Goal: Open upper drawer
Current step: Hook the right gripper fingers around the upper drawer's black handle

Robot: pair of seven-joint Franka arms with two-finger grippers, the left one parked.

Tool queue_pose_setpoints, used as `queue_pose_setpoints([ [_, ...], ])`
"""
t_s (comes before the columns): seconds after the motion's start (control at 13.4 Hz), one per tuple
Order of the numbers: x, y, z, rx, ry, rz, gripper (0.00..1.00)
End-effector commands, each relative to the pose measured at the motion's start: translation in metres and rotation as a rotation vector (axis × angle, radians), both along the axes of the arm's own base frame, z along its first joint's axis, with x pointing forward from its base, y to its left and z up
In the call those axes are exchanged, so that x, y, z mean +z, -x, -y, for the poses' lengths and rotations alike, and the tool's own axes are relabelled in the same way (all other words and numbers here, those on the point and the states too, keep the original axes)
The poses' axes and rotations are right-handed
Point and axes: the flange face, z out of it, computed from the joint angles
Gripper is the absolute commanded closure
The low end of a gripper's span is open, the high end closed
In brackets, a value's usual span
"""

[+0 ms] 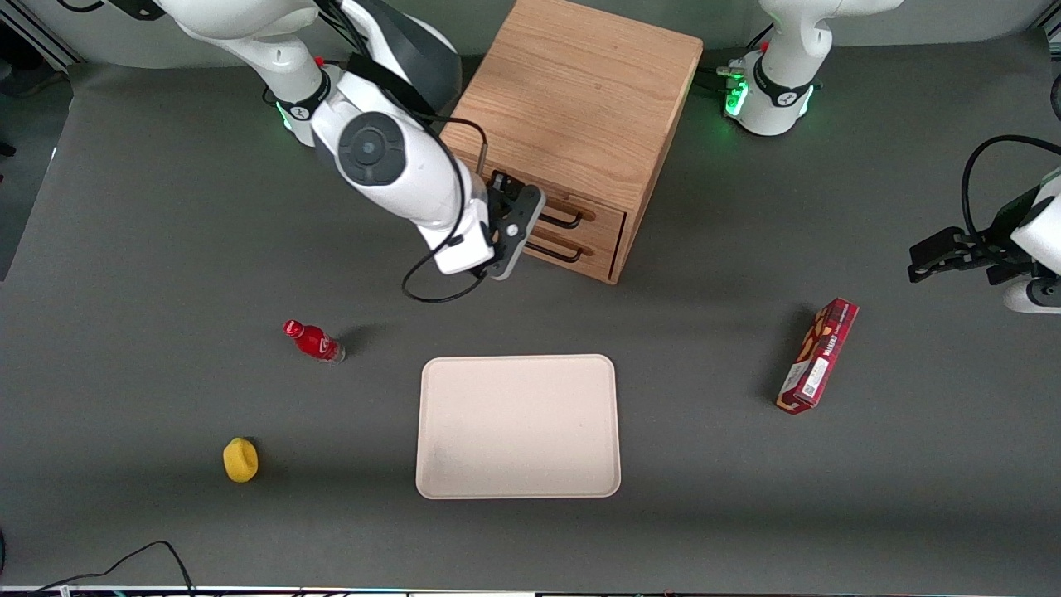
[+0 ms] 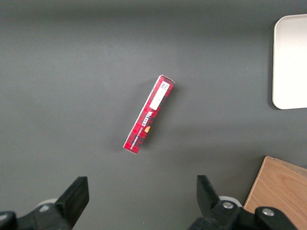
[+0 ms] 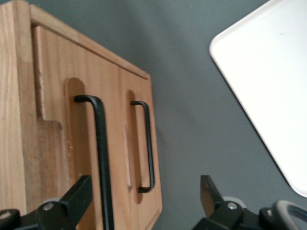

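The oak cabinet (image 1: 580, 99) stands at the back of the table, its two drawer fronts facing the front camera. The upper drawer (image 1: 593, 217) looks shut, flush with the lower drawer (image 1: 580, 253). Its black bar handle (image 1: 565, 219) also shows in the right wrist view (image 3: 101, 158), beside the lower drawer's handle (image 3: 149, 143). My right gripper (image 1: 530, 217) hovers just in front of the drawer fronts at handle height. In the right wrist view the gripper (image 3: 144, 201) is open, and the upper handle runs between the fingers (image 3: 79, 196), close to one of them, untouched.
A cream tray (image 1: 518, 427) lies nearer the camera than the cabinet and shows in the right wrist view (image 3: 268, 86). A red bottle (image 1: 313, 340) and a yellow object (image 1: 240, 460) lie toward the working arm's end. A red box (image 1: 818, 355) lies toward the parked arm's end.
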Motion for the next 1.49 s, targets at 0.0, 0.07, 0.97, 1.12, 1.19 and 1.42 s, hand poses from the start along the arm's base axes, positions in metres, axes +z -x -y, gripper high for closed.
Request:
queue_pose_setpoints([
  [0.0,-0.006,0.005,-0.014,0.048,-0.004,0.016,0.0],
  [0.07,-0.011,0.007,-0.014,0.056,0.002,0.014,0.0],
  [0.97,-0.055,0.002,-0.024,0.105,0.035,0.122,0.0],
  [1.12,-0.056,-0.004,-0.021,0.108,0.026,0.143,0.0],
  [1.19,-0.056,-0.01,-0.015,0.112,0.027,0.151,0.0],
  [1.42,-0.052,-0.037,0.008,0.101,0.03,0.18,0.0],
])
